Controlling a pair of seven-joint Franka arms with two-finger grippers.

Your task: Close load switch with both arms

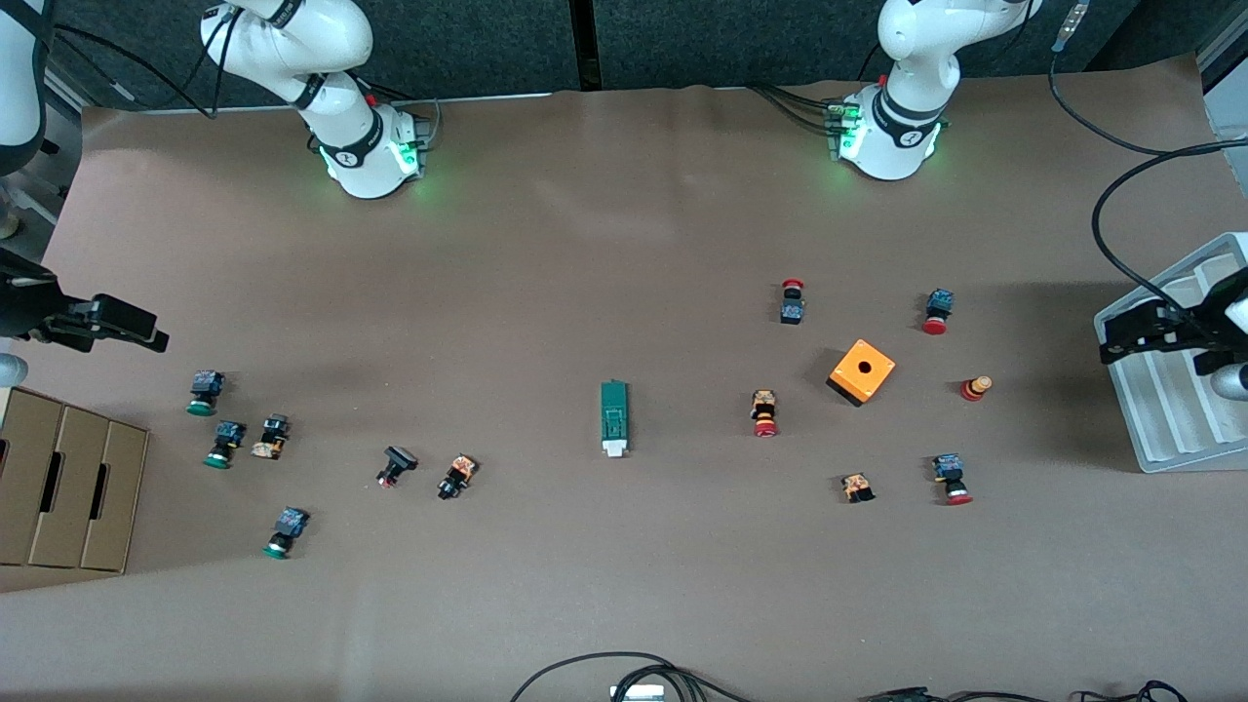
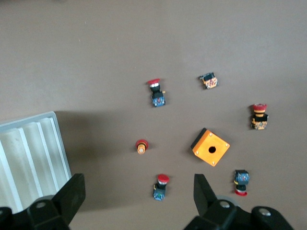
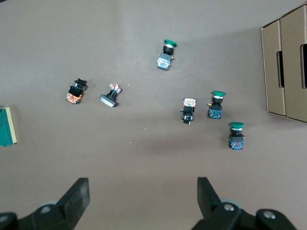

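The load switch [image 1: 614, 417], a narrow dark-green block with a white tab at the end nearer the front camera, lies flat at the table's middle. Its end shows at the edge of the right wrist view [image 3: 5, 126]. My left gripper [image 1: 1121, 336] hangs open and empty at the left arm's end of the table, by the grey tray; in the left wrist view [image 2: 139, 189] its jaws stand wide over a red-capped button [image 2: 161, 187]. My right gripper [image 1: 127, 327] hangs open and empty over the right arm's end of the table; in the right wrist view [image 3: 142, 191] bare table shows between its jaws.
An orange cube box [image 1: 862, 370] with a hole and several red-capped buttons lie toward the left arm's end. Several green-capped and other buttons lie toward the right arm's end. A grey tray [image 1: 1170, 429] and cardboard boxes [image 1: 68, 487] stand at the two ends.
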